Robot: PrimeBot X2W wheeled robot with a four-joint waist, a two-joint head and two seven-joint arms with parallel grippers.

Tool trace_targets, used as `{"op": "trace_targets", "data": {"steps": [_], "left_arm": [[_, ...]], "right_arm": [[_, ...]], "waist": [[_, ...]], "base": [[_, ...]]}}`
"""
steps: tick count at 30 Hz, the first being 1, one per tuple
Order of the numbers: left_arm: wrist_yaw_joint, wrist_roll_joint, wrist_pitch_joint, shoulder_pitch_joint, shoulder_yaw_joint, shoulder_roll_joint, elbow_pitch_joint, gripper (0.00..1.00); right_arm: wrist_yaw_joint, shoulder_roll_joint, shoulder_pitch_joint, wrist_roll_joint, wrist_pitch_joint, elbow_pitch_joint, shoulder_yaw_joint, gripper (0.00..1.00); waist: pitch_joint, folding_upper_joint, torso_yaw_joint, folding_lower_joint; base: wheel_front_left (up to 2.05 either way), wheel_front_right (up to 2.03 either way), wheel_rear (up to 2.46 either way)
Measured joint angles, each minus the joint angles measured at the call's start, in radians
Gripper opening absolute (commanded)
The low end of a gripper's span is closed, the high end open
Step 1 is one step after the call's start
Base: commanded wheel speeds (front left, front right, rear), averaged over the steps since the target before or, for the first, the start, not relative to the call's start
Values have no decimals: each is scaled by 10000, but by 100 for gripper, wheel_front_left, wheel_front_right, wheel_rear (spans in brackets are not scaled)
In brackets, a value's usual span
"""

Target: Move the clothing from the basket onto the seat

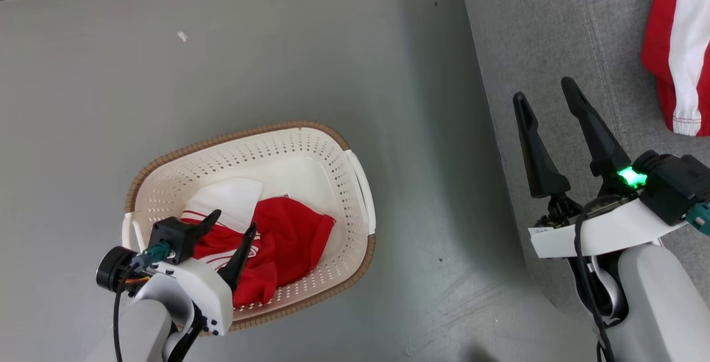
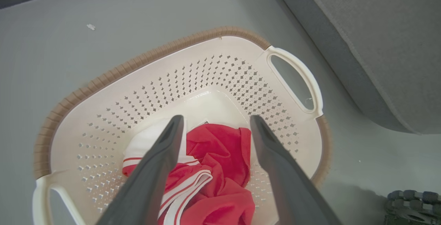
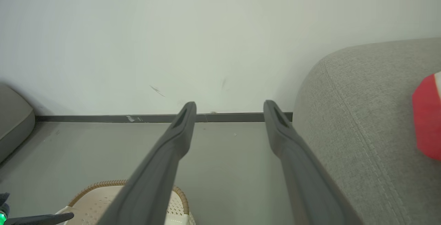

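Grey floor [image 1: 277, 62] under cream perforated brown-rimmed basket [image 1: 310, 151]

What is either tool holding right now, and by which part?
Nothing. The left tool is open over the red-and-white garment in the basket; the right tool is open and empty.

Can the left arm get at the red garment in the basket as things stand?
Probably yes: the left gripper hangs open over the red-and-white garment, the basket is open-topped, and nothing lies between.
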Motion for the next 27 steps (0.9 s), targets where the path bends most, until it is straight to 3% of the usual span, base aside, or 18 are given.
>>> {"op": "trace_targets", "data": {"steps": [27], "left_arm": [[-82, -54, 706, -1399, -656, 84, 2291, 100]], "right_arm": [[0, 52, -1431, -428, -2, -633, -4, 100]], "waist": [[1781, 0, -753, 0]], "base": [[0, 0, 0]]}}
